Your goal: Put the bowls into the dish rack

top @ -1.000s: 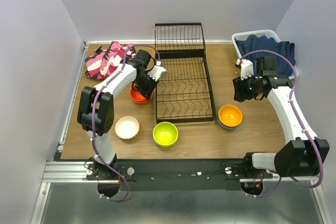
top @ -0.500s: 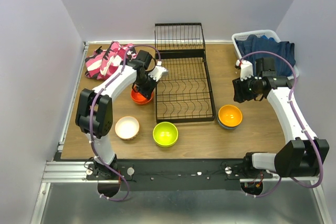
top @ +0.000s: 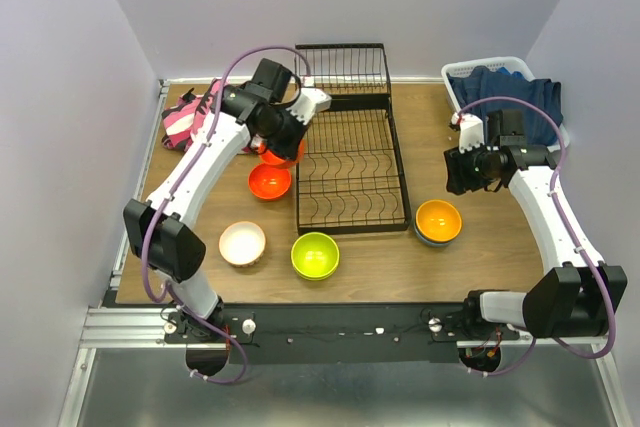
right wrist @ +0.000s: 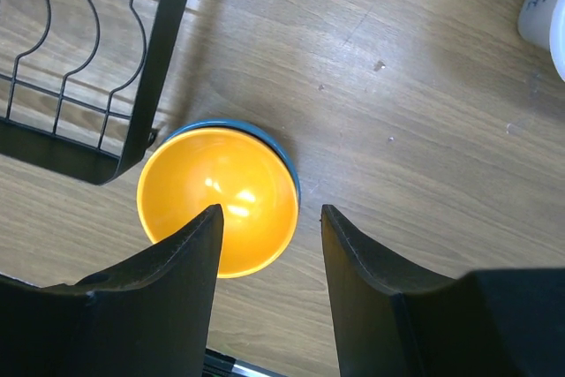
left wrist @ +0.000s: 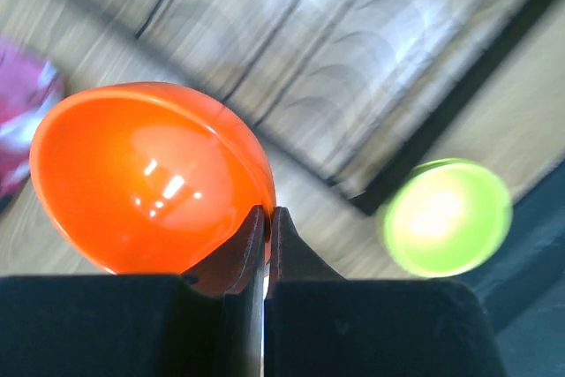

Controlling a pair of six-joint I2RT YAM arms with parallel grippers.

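The bowls looked like thin, glossy plastic: light, stiff enough to be pinched by the wall without folding, and unlikely to break, but slick. On a bowl like this the rim was the only sensible place to take hold, one finger inside the wall and one outside. A pinch that narrow would likely let the bowl swing or slide if the wrist turned fast.

That was the grip in hand. The left fingers (left wrist: 234,258) were drawn almost together, clamped on the near rim of the held red-orange bowl (left wrist: 150,178), with only the thin wall between them. The bowl hung tilted, clear of the table (top: 480,247). From above it appeared to sit just left of the dish rack (top: 402,172), near its upright back section, though the arm hid most of it there.

The right fingers (right wrist: 168,289) stood apart with nothing between them, hovering above the orange bowl (right wrist: 216,200), which nested in a blue bowl (right wrist: 290,169) beside the rack's near right corner.

A second red-orange bowl (top: 270,182) sat on the table beside the rack's left edge. The cream-white bowl (top: 242,243) and the lime green bowl (top: 315,255) sat nearer the arm bases. No bowl stood in the rack.
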